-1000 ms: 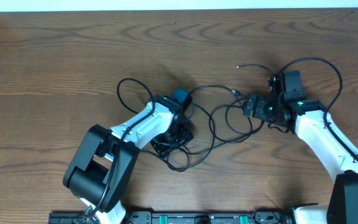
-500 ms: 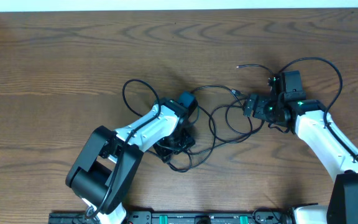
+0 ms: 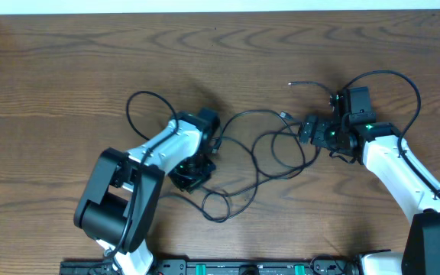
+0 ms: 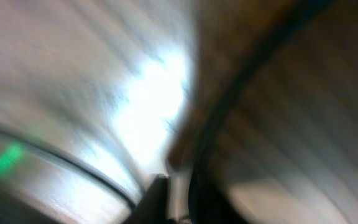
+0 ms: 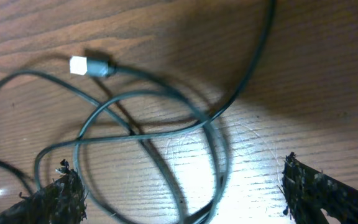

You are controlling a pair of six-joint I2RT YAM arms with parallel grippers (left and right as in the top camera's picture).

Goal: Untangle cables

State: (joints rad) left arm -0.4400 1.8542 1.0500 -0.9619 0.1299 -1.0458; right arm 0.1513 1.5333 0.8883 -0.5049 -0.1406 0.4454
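Observation:
Thin black cables (image 3: 254, 149) lie in loose tangled loops across the middle of the wooden table (image 3: 67, 61). A small plug (image 3: 285, 114) lies near the right arm. My left gripper (image 3: 189, 172) presses down into the left part of the tangle. Its wrist view is badly blurred: the jaws (image 4: 182, 196) stand nearly together and a dark cable (image 4: 241, 81) runs into them. My right gripper (image 3: 305, 130) hovers open over two crossing loops (image 5: 160, 130), touching neither; the plug (image 5: 89, 65) lies beyond its fingers (image 5: 61, 196).
A separate cable end (image 3: 295, 83) lies at the back near the right arm. A thick black wire (image 3: 392, 76) arches over the right wrist. The table's back edge (image 3: 220, 11) meets a white strip, and a rail (image 3: 228, 267) runs along the front.
My left gripper has closed and pulled to the left, dragging the tangle with it. The front loop has shifted left. The right arm has stayed in place.

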